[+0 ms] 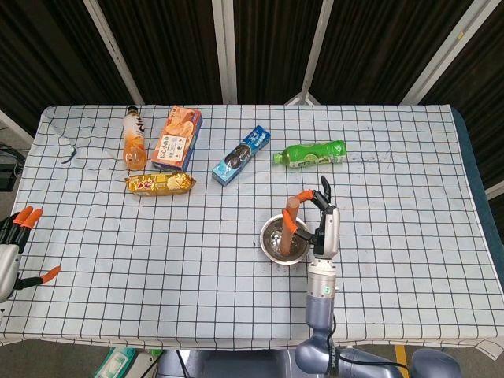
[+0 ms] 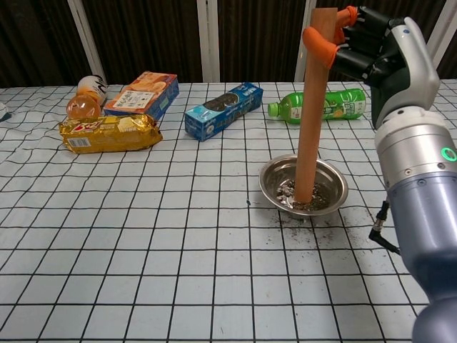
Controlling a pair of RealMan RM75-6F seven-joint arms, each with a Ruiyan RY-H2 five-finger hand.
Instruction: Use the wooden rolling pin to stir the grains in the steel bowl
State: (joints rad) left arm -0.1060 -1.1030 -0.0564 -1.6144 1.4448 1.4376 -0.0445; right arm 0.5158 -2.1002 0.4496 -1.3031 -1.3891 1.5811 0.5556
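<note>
- Bench (image 2: 143, 286) under a black-gridded white cloth, carrying everything below.
- Right hand (image 2: 375, 53) raised above the far right rim of the steel bowl, fingers wrapped round the top of the wooden rolling pin (image 2: 314, 107).
- Left hand (image 1: 14, 248) far off at the opposite bench edge, fingers spread, holding nothing.
- Rolling pin near upright beneath the right hand, lower end standing in the grains (image 2: 296, 196).
- Steel bowl (image 2: 335, 187) directly below the right hand, a few grains scattered on the cloth beside it.
- Green bottle (image 2: 350, 103) lying just behind the right hand.
- Blue box (image 2: 223, 109) farther behind, toward the left hand's side.
</note>
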